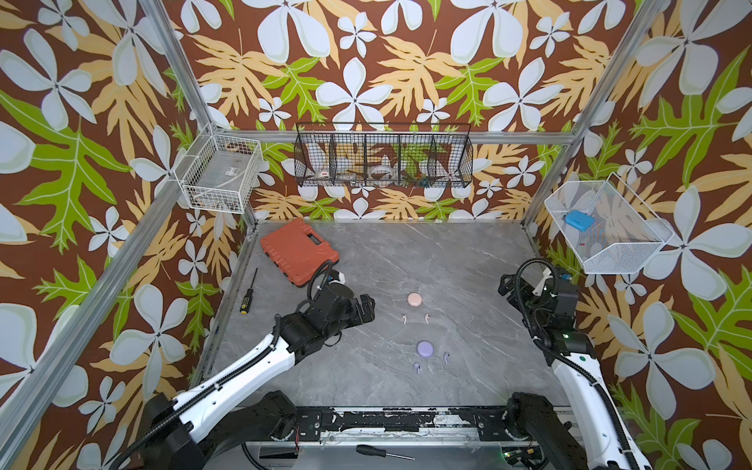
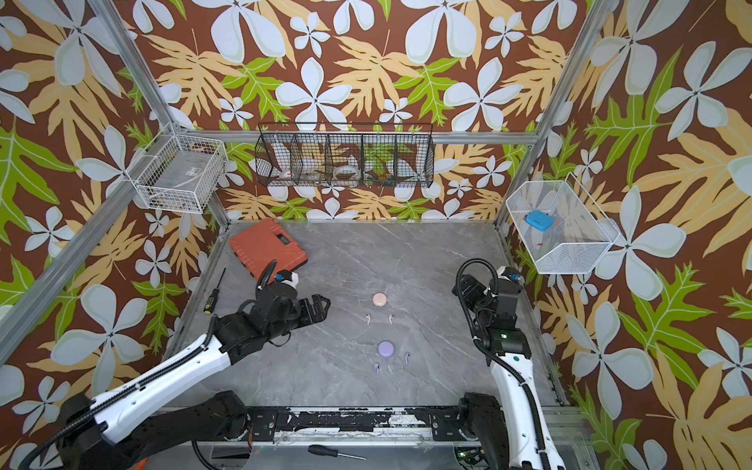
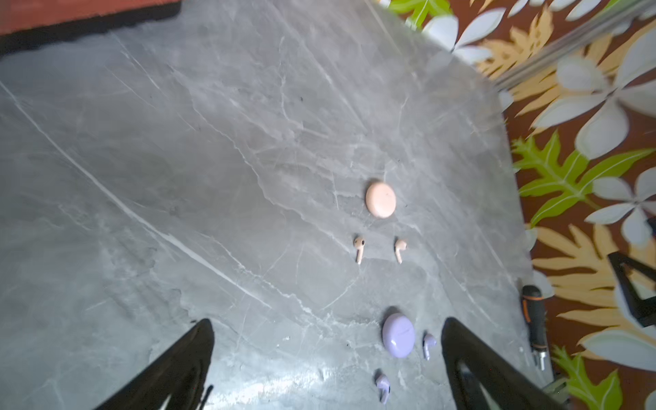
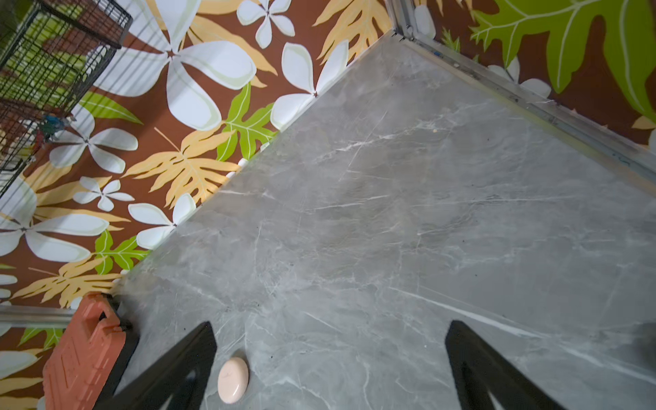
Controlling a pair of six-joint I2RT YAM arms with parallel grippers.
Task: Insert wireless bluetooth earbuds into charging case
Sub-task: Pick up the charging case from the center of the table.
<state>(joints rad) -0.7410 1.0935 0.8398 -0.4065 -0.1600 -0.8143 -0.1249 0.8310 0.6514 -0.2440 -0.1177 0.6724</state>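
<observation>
Two round charging cases lie shut on the grey table: a pink case [image 1: 415, 299] [image 3: 380, 199] [image 4: 233, 380] and, nearer the front, a lavender case [image 1: 425, 348] [image 3: 398, 335]. Two pink earbuds [image 1: 404, 318] [image 1: 427, 318] lie just in front of the pink case. Two lavender earbuds [image 1: 446, 357] [image 1: 418, 368] lie beside the lavender case. My left gripper [image 1: 366, 309] [image 3: 328, 321] hovers open to the left of the pink earbuds, holding nothing. My right gripper [image 1: 504, 285] [image 4: 331, 323] stands open and holds nothing near the table's right edge, well clear of both cases.
An orange tool case [image 1: 299, 252] lies at the back left, and a screwdriver [image 1: 248, 293] lies by the left edge. Another screwdriver [image 1: 378, 451] rests in front of the front rail. Wire baskets hang on the walls: white [image 1: 219, 173], black [image 1: 382, 156], white mesh [image 1: 606, 228].
</observation>
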